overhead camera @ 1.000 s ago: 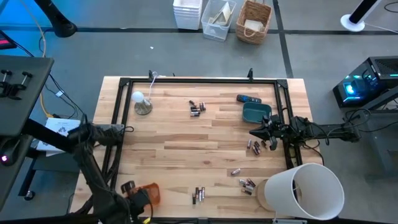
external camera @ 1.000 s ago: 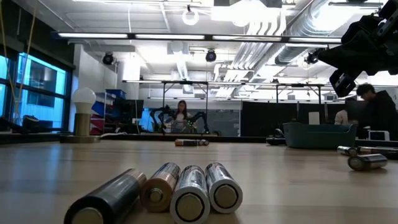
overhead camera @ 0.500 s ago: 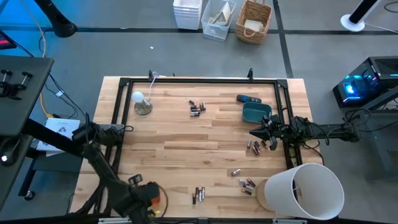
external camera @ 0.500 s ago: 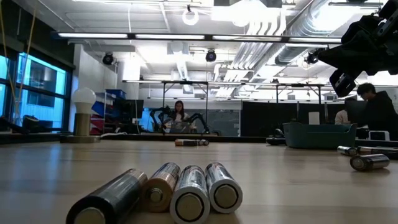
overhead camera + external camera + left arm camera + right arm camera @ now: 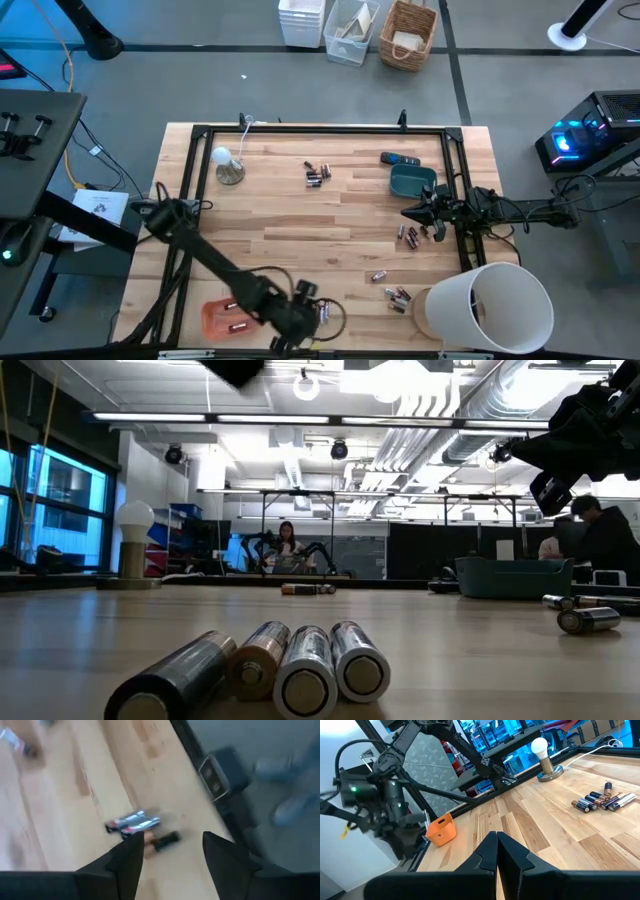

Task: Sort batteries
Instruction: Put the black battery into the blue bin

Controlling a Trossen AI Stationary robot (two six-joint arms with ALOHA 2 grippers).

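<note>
Batteries lie in loose groups on the wooden table: at the far middle (image 5: 317, 173), at the right (image 5: 412, 235), at the near right (image 5: 395, 293) and at the near edge (image 5: 321, 311). My left gripper (image 5: 305, 312) hovers open over the near-edge group; in its wrist view (image 5: 172, 855) four batteries (image 5: 132, 822) lie just ahead of the fingers. The low view shows that group up close (image 5: 275, 670). My right gripper (image 5: 415, 212) waits shut above the right side, its fingers (image 5: 497, 851) together. An orange bin (image 5: 224, 318) near the front left holds a few batteries.
A teal bin (image 5: 412, 181) and a dark remote-like bar (image 5: 400, 159) sit at the far right. A bulb on a stand (image 5: 228, 166) is at the far left. A white cylinder (image 5: 490, 305) stands at the near right corner. A black frame (image 5: 320, 129) rims the table.
My left gripper has swung from above the orange bin toward the table's right edge, along the near edge, and now stands by the near-edge batteries. The orange bin is uncovered, with batteries lying in it.
</note>
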